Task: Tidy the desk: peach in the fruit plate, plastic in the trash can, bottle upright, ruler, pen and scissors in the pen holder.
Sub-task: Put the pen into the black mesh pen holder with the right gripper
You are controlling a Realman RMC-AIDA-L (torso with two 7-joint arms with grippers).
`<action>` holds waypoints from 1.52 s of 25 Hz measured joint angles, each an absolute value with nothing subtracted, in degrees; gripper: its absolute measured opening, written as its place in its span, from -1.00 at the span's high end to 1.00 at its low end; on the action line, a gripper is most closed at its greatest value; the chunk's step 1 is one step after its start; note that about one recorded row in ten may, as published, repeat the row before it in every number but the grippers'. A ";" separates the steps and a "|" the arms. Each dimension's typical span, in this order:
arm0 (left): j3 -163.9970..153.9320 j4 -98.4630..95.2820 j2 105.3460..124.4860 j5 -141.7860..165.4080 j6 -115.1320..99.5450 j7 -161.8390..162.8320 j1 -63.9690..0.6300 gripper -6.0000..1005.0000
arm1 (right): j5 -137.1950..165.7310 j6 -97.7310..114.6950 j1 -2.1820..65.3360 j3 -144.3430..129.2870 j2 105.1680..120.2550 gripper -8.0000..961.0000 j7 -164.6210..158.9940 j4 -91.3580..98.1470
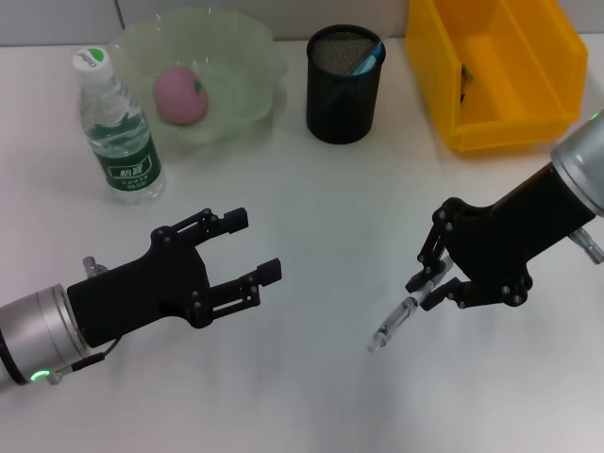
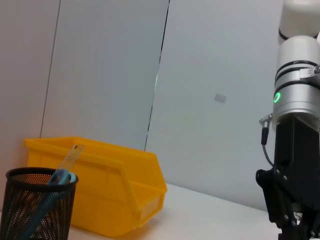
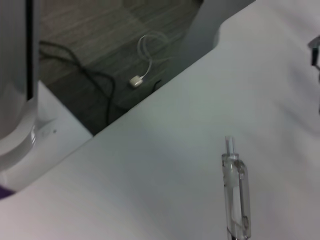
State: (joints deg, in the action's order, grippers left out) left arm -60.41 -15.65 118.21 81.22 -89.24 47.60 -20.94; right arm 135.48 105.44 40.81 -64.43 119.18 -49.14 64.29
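Bare desk (image 1: 311, 198) between pincers and pen holder (image 1: 344, 85); bottle (image 1: 118, 127) flanks.

White desk (image 1: 311, 217), a white cable (image 3: 145, 65) on the grey floor (image 3: 100, 30)

The black mesh pen holder (image 1: 345, 85) stands upright at the back of the desk, with blue scissors (image 1: 363, 62) and a clear ruler (image 2: 71, 157) inside. Left of the pen holder is the pale green fruit plate (image 1: 247, 66), and the pink peach (image 1: 180, 94) lies in it. The water bottle (image 1: 117, 127) with green label stands upright, left of the plate. The clear pen (image 1: 406, 310) is held in the right gripper. The yellow trash can (image 1: 494, 68) is right of the pen holder.
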 joint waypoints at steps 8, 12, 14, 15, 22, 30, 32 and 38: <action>-60.38 -15.68 118.22 81.21 -89.79 47.42 -20.95 -0.56 | 129.75 105.54 38.73 -60.50 119.18 0.70 -50.97 61.10; -60.38 -16.09 118.36 81.20 -90.41 46.90 -20.77 -0.56 | 127.81 105.50 38.27 -57.52 119.17 0.70 -51.94 58.46; -60.36 -15.96 118.43 81.20 -90.81 45.73 -20.69 -0.56 | 127.02 105.42 38.27 -55.14 119.14 0.70 -52.03 56.23; -60.32 -15.84 118.48 81.20 -91.04 44.93 -20.66 -0.56 | 126.48 105.32 38.26 -53.80 119.10 0.70 -52.00 54.79; -59.93 -15.71 118.57 81.21 -92.82 43.84 -20.64 -0.56 | 122.53 105.33 37.12 -46.55 118.94 0.70 -49.68 46.75; -59.68 -15.74 118.56 81.15 -93.71 43.62 -20.42 -0.56 | 116.58 105.49 34.69 -43.40 118.50 0.70 -49.42 41.48; -59.68 -15.74 118.56 81.14 -93.86 43.59 -20.39 -0.56 | 114.93 105.50 34.16 -43.37 118.45 0.70 -49.42 40.33; -59.67 -15.74 118.57 81.11 -94.41 43.59 -20.39 -0.56 | 113.14 104.88 33.98 -41.56 118.17 0.70 -49.40 35.52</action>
